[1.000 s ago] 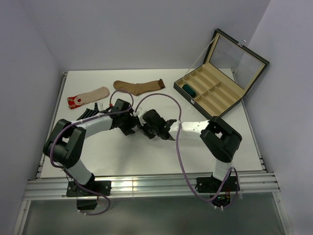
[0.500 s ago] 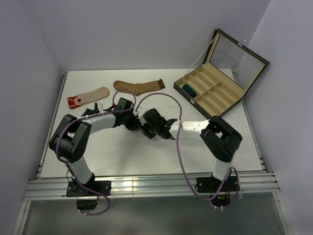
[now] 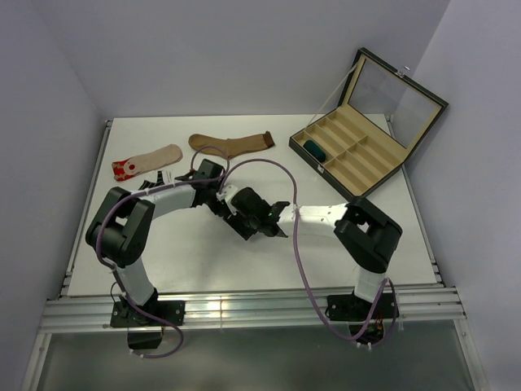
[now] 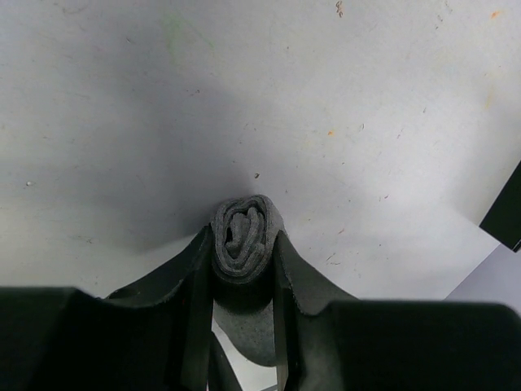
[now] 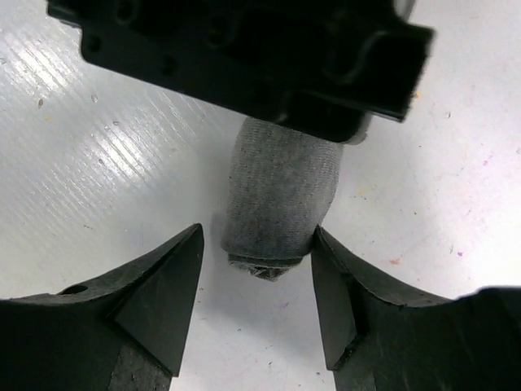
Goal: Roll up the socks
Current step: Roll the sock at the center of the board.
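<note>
- The left tool is clenched on the grey sock. One finger presses each side of the roll, and the spiral end of the roll faces the left wrist camera.
- The grey sock is wound into a tight, short cylinder. It sits low over the white table; whether it touches the surface cannot be told.
- The right tool is released, its jaws standing apart on either side of the free end of the grey sock.
- One finger of the right tool lies just against the fabric, while the other stands a little apart from it.
- In the right wrist view the black body of the left tool covers the far end of the roll.
- From above, the two tools meet nose to nose near the middle of the table, left tool and right tool, and they hide the roll.
- A black striped sock lies partly under the left arm.
- Behind it, a beige red-toed sock lies flat.
- A brown sock lies flat beside the beige one.
- At the far right stands an open box with its lid raised.
- A dark teal roll lies in the end compartment at the box's left corner.
</note>
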Action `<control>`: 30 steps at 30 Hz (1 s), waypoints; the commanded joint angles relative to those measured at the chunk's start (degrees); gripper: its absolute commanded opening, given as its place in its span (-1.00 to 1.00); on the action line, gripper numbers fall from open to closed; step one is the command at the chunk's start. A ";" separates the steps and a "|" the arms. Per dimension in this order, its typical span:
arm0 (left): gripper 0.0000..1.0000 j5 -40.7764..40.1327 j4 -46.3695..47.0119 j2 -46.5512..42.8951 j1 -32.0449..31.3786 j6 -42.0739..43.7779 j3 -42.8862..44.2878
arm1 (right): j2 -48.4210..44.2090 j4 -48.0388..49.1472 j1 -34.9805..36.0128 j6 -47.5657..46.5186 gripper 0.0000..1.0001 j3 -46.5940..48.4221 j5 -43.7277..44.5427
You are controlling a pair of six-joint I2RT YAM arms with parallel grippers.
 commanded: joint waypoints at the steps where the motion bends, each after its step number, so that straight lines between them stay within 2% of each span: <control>1: -0.86 -2.93 -6.26 2.00 -0.54 2.58 0.80 | 0.70 -1.54 1.55 -0.58 0.25 2.41 4.89; 14: -0.86 -2.06 -5.12 2.61 -1.06 1.88 0.45 | 6.77 1.19 1.73 -0.40 0.25 4.52 6.40; 22: -0.85 -1.71 -4.68 2.61 -1.06 1.88 0.19 | 8.88 1.89 0.94 0.48 0.10 4.96 5.61; 25: -0.85 -1.18 -4.42 2.70 -1.06 1.88 0.10 | 8.97 2.25 0.06 0.83 -0.31 4.79 3.94; 26: -0.84 -1.18 -4.42 2.79 -1.06 1.97 0.10 | 8.97 2.16 -0.11 0.83 -0.51 4.61 3.67; 27: -0.84 -1.09 -4.33 2.62 -1.06 1.97 0.19 | 8.53 2.07 -0.46 0.83 -0.87 4.26 3.32; 28: -0.80 -1.00 -4.42 2.35 -1.06 2.23 0.19 | 8.09 1.98 -0.55 0.83 -0.99 3.56 3.14; 29: -0.77 -1.18 -4.94 2.09 -1.06 2.32 0.54 | 6.96 1.81 -0.64 0.83 -1.00 3.03 2.79; 30: -0.64 -1.44 -5.38 1.30 -0.72 2.58 0.80 | 6.25 1.72 -0.82 0.83 -1.00 2.51 1.83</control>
